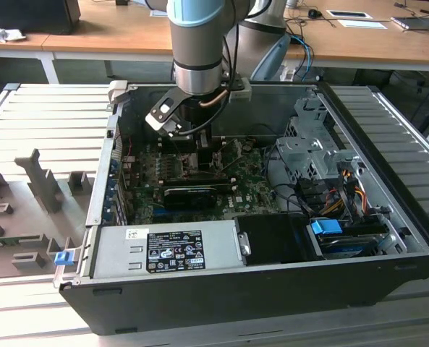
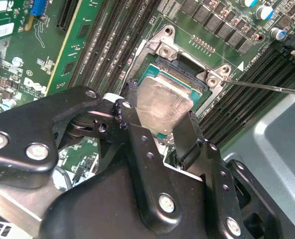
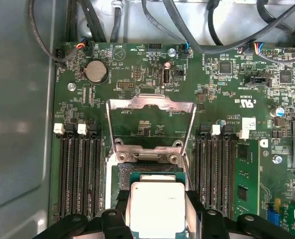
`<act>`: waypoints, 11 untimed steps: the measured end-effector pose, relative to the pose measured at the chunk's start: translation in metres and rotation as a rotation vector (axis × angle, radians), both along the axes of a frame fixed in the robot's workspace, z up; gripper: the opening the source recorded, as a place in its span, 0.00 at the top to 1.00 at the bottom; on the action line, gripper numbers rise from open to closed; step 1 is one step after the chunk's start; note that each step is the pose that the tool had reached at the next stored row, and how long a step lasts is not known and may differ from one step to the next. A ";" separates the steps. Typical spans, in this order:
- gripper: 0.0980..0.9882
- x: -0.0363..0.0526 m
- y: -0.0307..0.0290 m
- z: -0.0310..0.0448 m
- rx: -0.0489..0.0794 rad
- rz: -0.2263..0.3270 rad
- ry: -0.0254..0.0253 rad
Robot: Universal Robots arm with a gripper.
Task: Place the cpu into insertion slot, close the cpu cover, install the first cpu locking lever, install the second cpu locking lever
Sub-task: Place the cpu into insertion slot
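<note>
Jaws: clamped on cpu (image 2: 163, 104), over insertion slot (image 2: 182, 67).
Care: it should stay level, corners matched; cpu cover (image 3: 152, 103) open.

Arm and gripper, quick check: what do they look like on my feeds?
The silver-grey cylindrical arm has a light-blue joint band and a black cable running down its side. The matte-black metal gripper is built of angular linkage plates with silver bolts, ending in two narrow black jaws.

The cpu (image 3: 154, 206) is gripped by the tool (image 3: 156, 219) over the socket (image 3: 123, 175); the cpu cover (image 3: 152, 104) is seen folded back, open.
</note>
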State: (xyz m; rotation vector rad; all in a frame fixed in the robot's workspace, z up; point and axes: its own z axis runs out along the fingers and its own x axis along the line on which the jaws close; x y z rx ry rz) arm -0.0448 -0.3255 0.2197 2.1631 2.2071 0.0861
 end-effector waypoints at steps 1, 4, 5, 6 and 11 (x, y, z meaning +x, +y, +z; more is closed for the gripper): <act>0.52 0.0000 0.0005 0.0000 0.000 0.000 0.0000; 0.52 0.0000 0.0012 -0.0007 0.000 0.000 0.0000; 0.52 -0.0001 0.0021 -0.0011 0.000 0.000 0.0003; 0.52 0.0000 0.0042 -0.0018 -0.001 0.000 0.0002; 0.52 -0.0002 0.0068 -0.0067 -0.003 -0.004 0.0001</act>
